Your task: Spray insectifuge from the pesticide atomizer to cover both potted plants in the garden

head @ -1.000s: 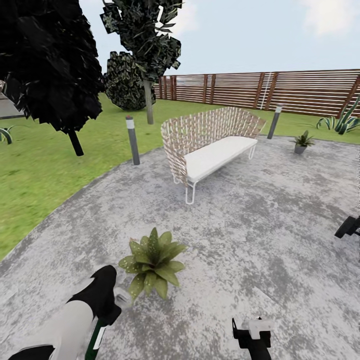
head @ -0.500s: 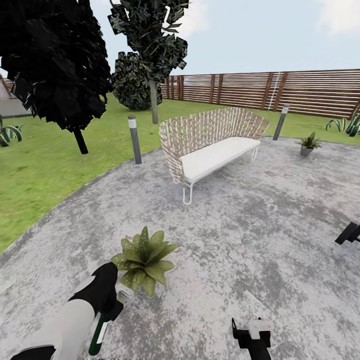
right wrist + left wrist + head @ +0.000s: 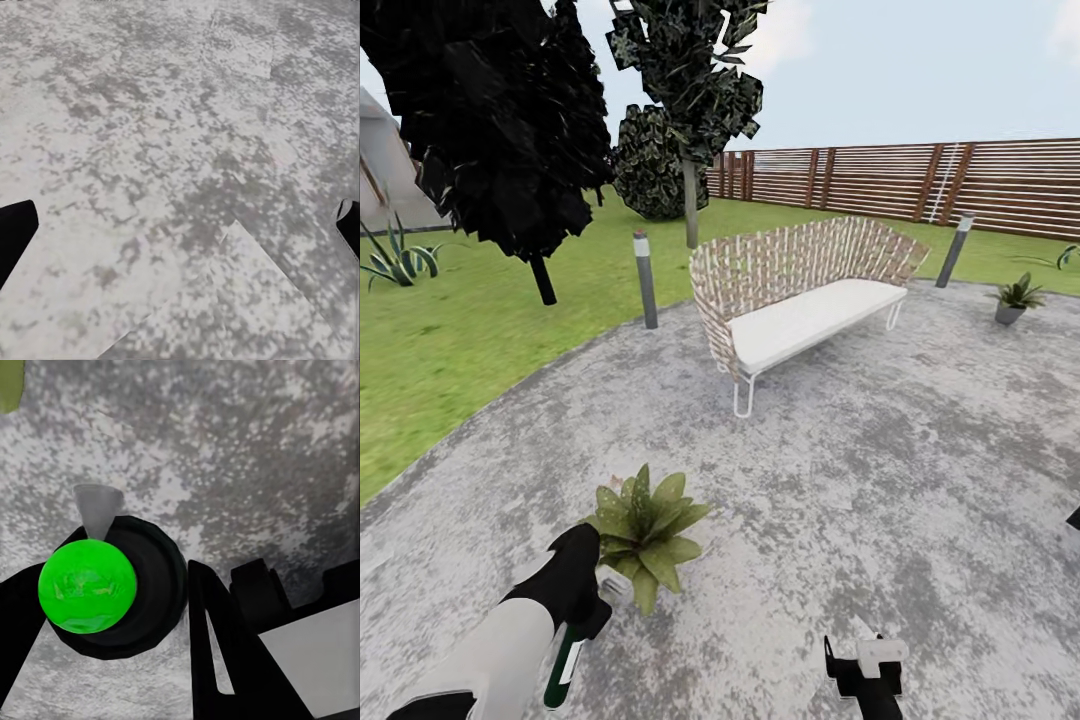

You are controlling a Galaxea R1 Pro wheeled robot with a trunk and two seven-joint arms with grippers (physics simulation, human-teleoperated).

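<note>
In the head view my left gripper point(image 3: 582, 598) is shut on the pesticide atomizer point(image 3: 564, 664), whose dark green body hangs below the fingers. Its pale head points at the nearer potted plant point(image 3: 643, 527), a low leafy rosette just beyond the gripper on the garden paving point(image 3: 880, 470). The left wrist view looks down on the atomizer point(image 3: 88, 589), with black fingers point(image 3: 222, 652) on both sides and a grey nozzle cone point(image 3: 97, 508). The second potted plant point(image 3: 1015, 298) stands far off at the right. My right gripper point(image 3: 865, 668) is low and open above bare paving point(image 3: 180, 150).
A wicker bench point(image 3: 800, 290) with a white seat stands mid-paving. Grey bollard lights point(image 3: 647, 280) point(image 3: 955, 250) mark the paving's edge. Lawn point(image 3: 450, 340), dark trees point(image 3: 500, 120) and a striped agave point(image 3: 395, 260) lie left, and a brown slatted fence point(image 3: 920, 185) runs behind.
The whole head picture has shifted right, so the camera has turned left. Both arms keep their places in view, and the left gripper still holds the atomizer beside the nearer plant.
</note>
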